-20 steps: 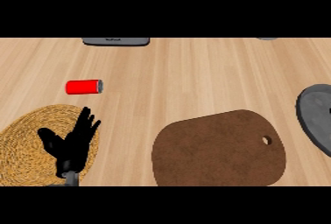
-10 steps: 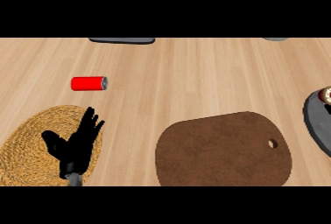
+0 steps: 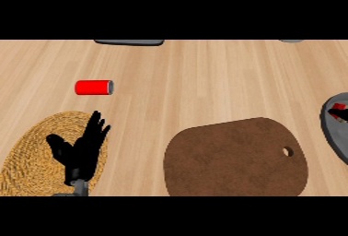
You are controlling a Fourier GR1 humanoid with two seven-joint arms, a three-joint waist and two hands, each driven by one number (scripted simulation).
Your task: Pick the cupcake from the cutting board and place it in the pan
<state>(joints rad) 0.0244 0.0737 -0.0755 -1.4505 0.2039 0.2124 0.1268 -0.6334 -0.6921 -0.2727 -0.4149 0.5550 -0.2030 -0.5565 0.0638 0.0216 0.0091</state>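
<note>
The brown cutting board (image 3: 234,159) lies at the lower centre right with nothing on it. At the right edge the grey pan (image 3: 334,131) is partly cut off; inside it a small red and dark piece of the cupcake (image 3: 338,110) shows. My left hand (image 3: 80,150) rests open at the lower left, fingers up, over a woven straw mat (image 3: 31,154). My right hand is out of view except for a dark fingertip at the right edge.
A red can (image 3: 94,87) lies on its side on the wooden counter (image 3: 204,78), above the left hand. A dark grey object (image 3: 129,42) sits at the top edge, and another grey item (image 3: 292,40) at the top right.
The view has shifted so everything sits slightly further right, and less of the pan with the cupcake piece shows at the right edge. The left hand has kept its pose.
</note>
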